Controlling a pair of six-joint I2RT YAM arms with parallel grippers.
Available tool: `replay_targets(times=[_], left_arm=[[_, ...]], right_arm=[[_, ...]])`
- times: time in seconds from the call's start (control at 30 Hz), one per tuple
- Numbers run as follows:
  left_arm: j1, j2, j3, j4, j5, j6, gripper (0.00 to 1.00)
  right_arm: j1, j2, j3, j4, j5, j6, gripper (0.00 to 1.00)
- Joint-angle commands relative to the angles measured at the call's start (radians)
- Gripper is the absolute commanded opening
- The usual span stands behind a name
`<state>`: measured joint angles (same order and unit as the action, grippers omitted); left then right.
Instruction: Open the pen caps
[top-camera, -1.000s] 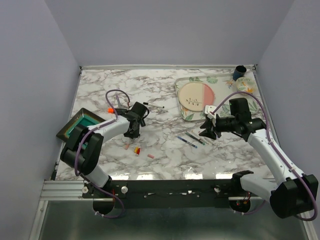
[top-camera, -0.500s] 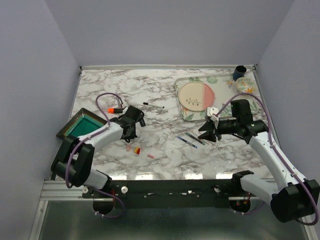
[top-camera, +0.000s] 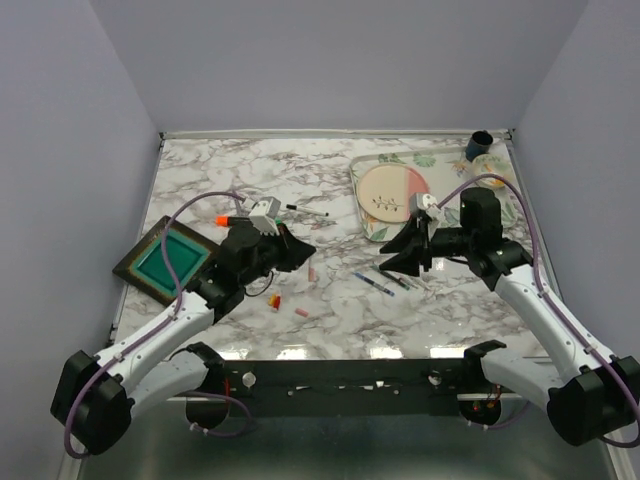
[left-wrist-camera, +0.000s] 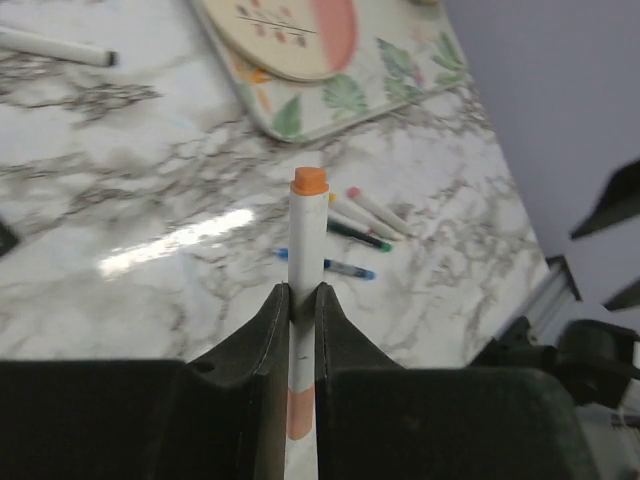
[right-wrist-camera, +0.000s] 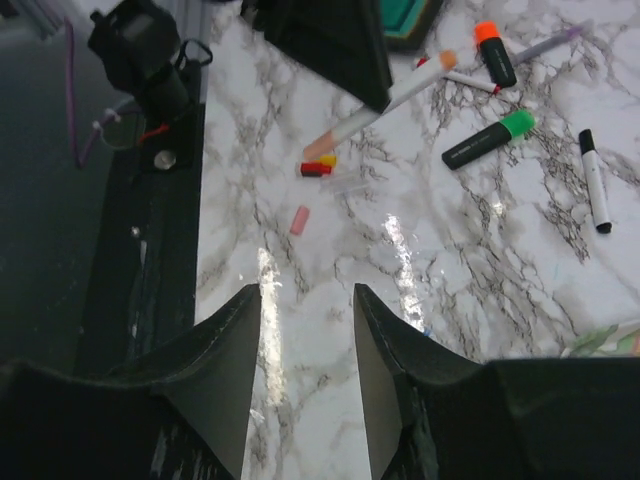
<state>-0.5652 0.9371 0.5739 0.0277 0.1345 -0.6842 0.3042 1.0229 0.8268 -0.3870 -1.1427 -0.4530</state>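
My left gripper (top-camera: 292, 252) is shut on a white pen (left-wrist-camera: 303, 260) and holds it above the table, pointing right. The pen's orange cap (left-wrist-camera: 309, 182) is on its far end and is hidden in the top view (top-camera: 312, 272). My right gripper (top-camera: 398, 258) is open and empty, facing the left gripper from some way off; in its own view (right-wrist-camera: 305, 298) the held pen (right-wrist-camera: 365, 117) is ahead. Loose red and yellow caps (right-wrist-camera: 318, 167) and a pink cap (right-wrist-camera: 299, 220) lie on the marble. Slim pens (top-camera: 376, 284) lie under the right gripper.
An orange-capped highlighter (right-wrist-camera: 495, 52), a green-capped highlighter (right-wrist-camera: 488, 140) and a white marker (right-wrist-camera: 593, 180) lie at the left rear. A green tray (top-camera: 165, 262) sits at the left edge. A floral tray (top-camera: 372, 228) with a plate, a dark cup (top-camera: 479, 145) and a small bowl (top-camera: 490, 168) stand at the back right.
My left gripper has come up off the table with the white pen and swung to point right. My right gripper has lifted and turned left toward it.
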Motion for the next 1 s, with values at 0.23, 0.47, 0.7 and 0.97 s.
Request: replay_targets(times=[0.23,0.47,0.7,0.97], left_arm=[[-0.28,0.244,0.116,0.414,0.002,-0.092,0.0],[-0.334,0.379,0.213,0.442,-0.019,-0.094,0.0],[-0.348,0.397,0.231,0.452,-0.016,-0.097,0.0],[-0.357,0.436,0.274,0.462,-0.007,-0.097,0.0]], right_arm=[[0.009,-0.001,-0.117,0.566,0.274,0.948,0.66],[0.009,-0.009,-0.133,0.553,0.408,1.017,0.66],[0.009,0.011,-0.14,0.556,0.445,1.054,0.55],[0.009,0.045,-0.15,0.596,0.394,1.094,0.47]])
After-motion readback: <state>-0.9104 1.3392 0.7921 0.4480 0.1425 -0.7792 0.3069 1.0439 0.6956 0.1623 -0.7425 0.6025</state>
